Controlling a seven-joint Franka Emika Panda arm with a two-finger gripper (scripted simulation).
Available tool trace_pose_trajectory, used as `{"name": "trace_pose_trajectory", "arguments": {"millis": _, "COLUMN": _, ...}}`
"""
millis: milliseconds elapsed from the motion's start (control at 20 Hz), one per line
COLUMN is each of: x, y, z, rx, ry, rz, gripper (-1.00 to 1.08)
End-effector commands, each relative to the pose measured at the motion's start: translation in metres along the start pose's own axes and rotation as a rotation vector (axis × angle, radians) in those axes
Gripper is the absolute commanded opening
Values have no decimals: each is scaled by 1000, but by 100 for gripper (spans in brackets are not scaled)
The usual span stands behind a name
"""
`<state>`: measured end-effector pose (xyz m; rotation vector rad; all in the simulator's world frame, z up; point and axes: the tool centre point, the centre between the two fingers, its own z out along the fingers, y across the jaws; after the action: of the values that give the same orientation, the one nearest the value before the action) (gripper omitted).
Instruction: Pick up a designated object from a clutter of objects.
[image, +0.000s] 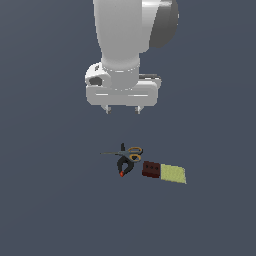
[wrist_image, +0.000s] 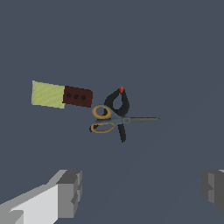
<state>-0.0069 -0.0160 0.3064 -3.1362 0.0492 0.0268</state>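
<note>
The dark reddish-brown block (image: 151, 170) lies on the grey floor, touching the flat yellow-green pad (image: 173, 174) on the exterior view's right. It also shows in the wrist view (wrist_image: 77, 96), with dark spots on top, next to the pad (wrist_image: 48, 94). To the block's left in the exterior view lie the scissors with orange-yellow handles (image: 131, 152) and the black red-tipped clamp (image: 124, 166). My gripper (image: 122, 109) hangs open and empty well above the clutter; its fingers (wrist_image: 70, 192) show wide apart in the wrist view.
The scissors (wrist_image: 114, 119) lie across the clamp (wrist_image: 120, 108) in the wrist view. The dark grey floor (image: 50, 200) stretches flat all around the small group.
</note>
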Motion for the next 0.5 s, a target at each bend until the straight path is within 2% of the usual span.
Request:
{"name": "trace_pose_trajectory", "arguments": {"millis": 0, "x": 0, "y": 0, "z": 0, "rx": 0, "ry": 0, "rz": 0, "gripper": 100}}
{"name": "trace_pose_trajectory", "arguments": {"millis": 450, "x": -4, "y": -14, "z": 12, "rx": -6, "ry": -29, "rz": -67, "gripper": 100}}
